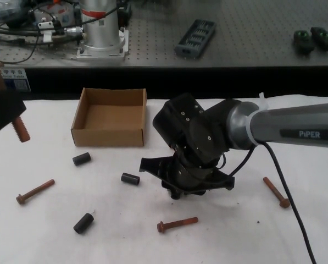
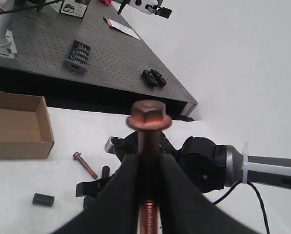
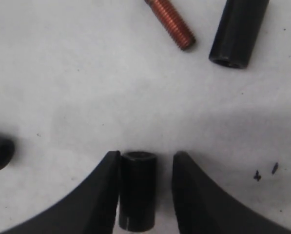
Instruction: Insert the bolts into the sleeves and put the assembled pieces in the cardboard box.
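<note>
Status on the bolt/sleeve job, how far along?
Done: nothing; cardboard box looks empty, no pair assembled. In hand: left gripper holds a bolt; right gripper, open, straddles a sleeve on the cloth. Remaining: that insertion, plus four loose bolts and four loose sleeves.

My right arm (image 1: 295,129) beside the cardboard box (image 1: 109,137), box mouth unobstructed, sleeve (image 3: 138,190) between my right fingers (image 3: 94,200), left-held bolt (image 2: 148,119) raised clear.

The bench (image 1: 235,242) is seen from behind and above by the high view, closely downward by the right wrist view; the cardboard box (image 1: 109,135) is shared with the left.
</note>
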You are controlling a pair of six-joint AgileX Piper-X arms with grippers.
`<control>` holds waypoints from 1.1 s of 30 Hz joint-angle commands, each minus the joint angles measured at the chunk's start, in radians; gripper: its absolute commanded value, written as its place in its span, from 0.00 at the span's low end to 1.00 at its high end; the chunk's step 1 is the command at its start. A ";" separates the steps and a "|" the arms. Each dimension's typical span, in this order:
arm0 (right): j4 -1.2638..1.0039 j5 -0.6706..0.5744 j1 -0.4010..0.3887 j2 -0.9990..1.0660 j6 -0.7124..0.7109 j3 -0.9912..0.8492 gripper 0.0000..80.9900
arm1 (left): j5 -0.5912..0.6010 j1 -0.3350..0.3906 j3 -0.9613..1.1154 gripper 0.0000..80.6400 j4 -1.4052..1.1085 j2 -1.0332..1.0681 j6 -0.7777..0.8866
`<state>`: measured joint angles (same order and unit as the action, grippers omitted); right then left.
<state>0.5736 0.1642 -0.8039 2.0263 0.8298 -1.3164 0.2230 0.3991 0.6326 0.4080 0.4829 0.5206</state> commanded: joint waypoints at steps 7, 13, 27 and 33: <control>0.089 -0.020 -0.001 0.012 -0.041 -0.006 0.11 | -0.010 -0.003 0.006 0.01 -0.014 -0.009 -0.007; 0.158 -0.014 -0.001 -0.020 -0.223 -0.006 0.05 | -0.126 -0.003 -0.008 0.01 -0.026 -0.006 -0.011; -0.254 -0.082 0.011 -0.570 -0.781 0.512 0.05 | 0.157 -0.003 -0.284 0.01 -0.858 0.432 0.138; -0.862 -0.527 0.088 -0.773 -0.795 0.848 0.05 | 0.226 -0.008 -0.281 0.01 -1.224 0.668 0.222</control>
<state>-0.2512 -0.3487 -0.6953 1.2600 0.0509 -0.4528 0.4236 0.3965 0.3445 -0.6696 1.1039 0.6895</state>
